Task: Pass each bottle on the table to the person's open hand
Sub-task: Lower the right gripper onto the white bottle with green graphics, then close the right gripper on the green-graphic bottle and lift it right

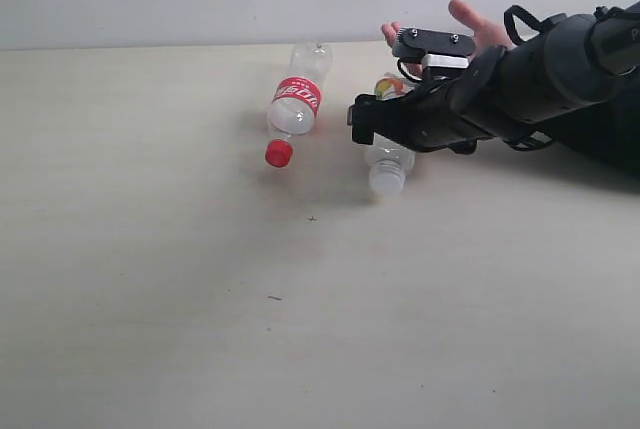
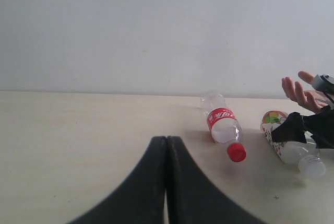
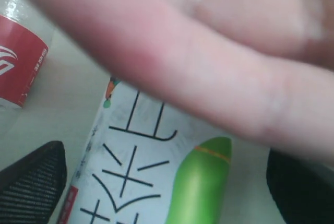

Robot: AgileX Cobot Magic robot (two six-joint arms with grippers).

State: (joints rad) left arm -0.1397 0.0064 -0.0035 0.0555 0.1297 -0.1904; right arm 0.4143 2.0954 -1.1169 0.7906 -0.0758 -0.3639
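Observation:
Two bottles lie on the table [image 1: 200, 299]. The clear bottle with red label and cap [image 1: 296, 99] [image 2: 223, 125] [image 3: 15, 67] lies alone. The white-capped bottle with green-orange label [image 1: 388, 164] [image 2: 297, 153] [image 3: 156, 172] lies under my right gripper [image 1: 375, 127] [image 3: 167, 182], which is open, one finger on each side of the label. The person's open hand [image 1: 470, 21] [image 2: 297, 91] [image 3: 209, 67] is held palm up just behind that arm. My left gripper [image 2: 167, 140] is shut on nothing, well short of the bottles. The yellow bottle is out of view.
A plain pale wall rises behind the table's far edge. My right arm [image 1: 560, 79] reaches in low from the right side, lying between the hand and the table's front. A few tiny dark specks [image 1: 274, 297] mark the tabletop.

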